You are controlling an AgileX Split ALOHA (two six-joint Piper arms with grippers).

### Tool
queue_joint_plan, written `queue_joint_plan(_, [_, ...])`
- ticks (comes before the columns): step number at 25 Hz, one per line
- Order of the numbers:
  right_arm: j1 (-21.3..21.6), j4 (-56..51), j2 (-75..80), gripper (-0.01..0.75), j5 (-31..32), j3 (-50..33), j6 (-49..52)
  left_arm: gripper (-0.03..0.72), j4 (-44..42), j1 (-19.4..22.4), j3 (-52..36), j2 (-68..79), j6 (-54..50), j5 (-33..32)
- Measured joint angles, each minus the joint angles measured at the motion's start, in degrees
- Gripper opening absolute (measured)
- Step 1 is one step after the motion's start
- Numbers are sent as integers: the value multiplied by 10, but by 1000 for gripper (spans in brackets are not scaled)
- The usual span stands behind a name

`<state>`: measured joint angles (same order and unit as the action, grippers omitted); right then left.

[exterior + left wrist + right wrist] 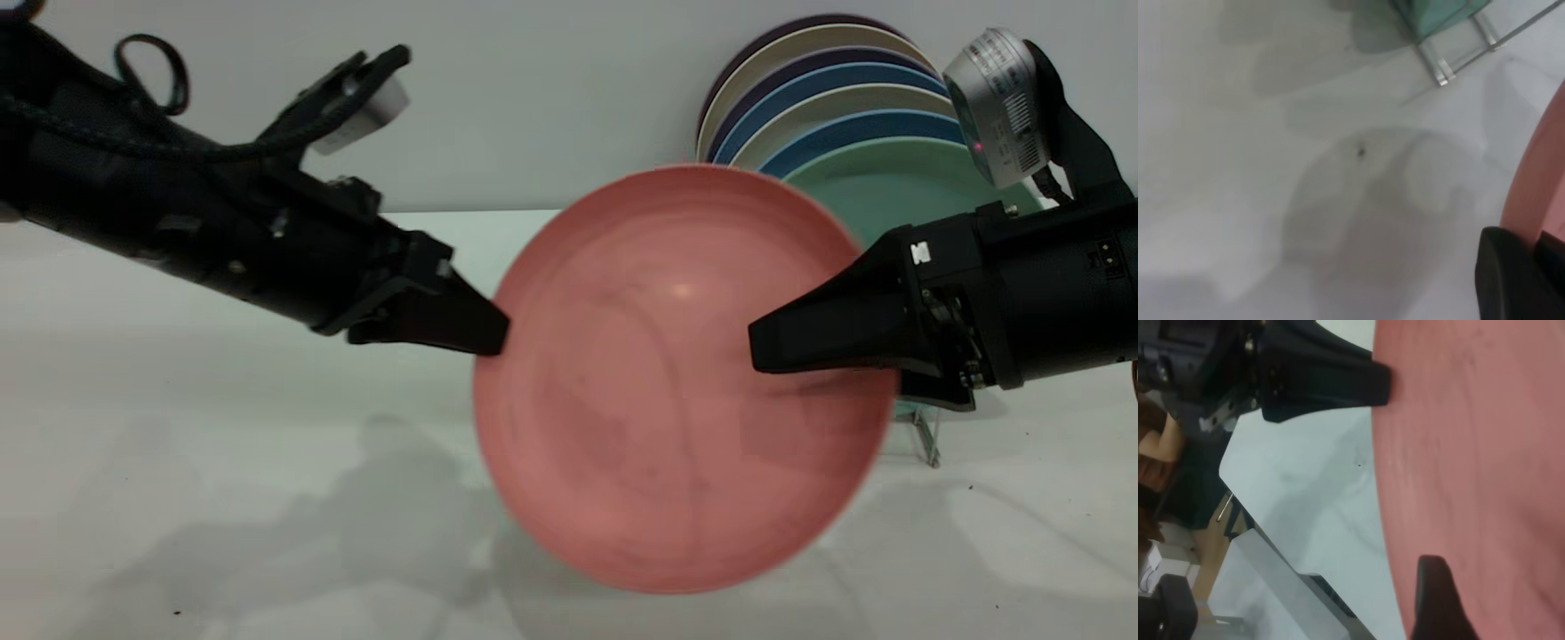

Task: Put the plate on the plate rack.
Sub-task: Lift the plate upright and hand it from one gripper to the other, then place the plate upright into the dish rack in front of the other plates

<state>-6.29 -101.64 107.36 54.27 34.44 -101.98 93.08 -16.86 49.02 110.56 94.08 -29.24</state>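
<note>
The plate is held up above the counter, in the centre of the exterior view, with its face turned toward the camera. It is gripped by the left hand only. At its left edge, the left hand is clenched on the rim; in the left wrist view one dark finger is seen against the pink rim at the lower right of the frame. At its right side, the right hand is still part open around the plate, with one finger lying across the front face and reaching well inside the rim. In the right wrist view a fingertip is seen at the lower middle of the frame, in front of the pink surface, and the left hand is seen at the far edge of the plate, upper middle.

Behind the plate, at the upper right of the exterior view, a row of other plates is standing, the nearest one teal-green. A small part of the rack is visible at the lower right of the plate, standing on the counter. Wires of the rack are seen also at the top of the left wrist view.
</note>
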Motion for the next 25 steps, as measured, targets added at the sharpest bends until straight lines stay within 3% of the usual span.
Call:
queue_joint_plan(4, [0, 0, 0, 422, -1, 0, 0, 21, 20, -19, 0, 0, 6, -10])
queue_joint_plan(8, [0, 0, 0, 218, -10, 0, 0, 28, 22, -17, 0, 1, 6, -20])
queue_joint_plan(11, [1, -3, 0, 153, -46, 0, 1, 57, 22, -13, 0, 1, -4, -32])
queue_joint_plan(15, [0, -3, 0, 139, -87, 0, -2, 172, 22, -1, 0, 1, -11, -57])
queue_joint_plan(18, [3, -1, 0, 139, -129, 0, -18, 304, 20, 25, 0, -6, -23, -80])
queue_joint_plan(21, [22, 18, 0, 139, -131, 0, -32, 430, 11, 57, 0, -17, -33, -90])
queue_joint_plan(25, [65, 74, 0, 139, -110, 0, -34, 504, -33, 103, 0, -21, -62, -93])
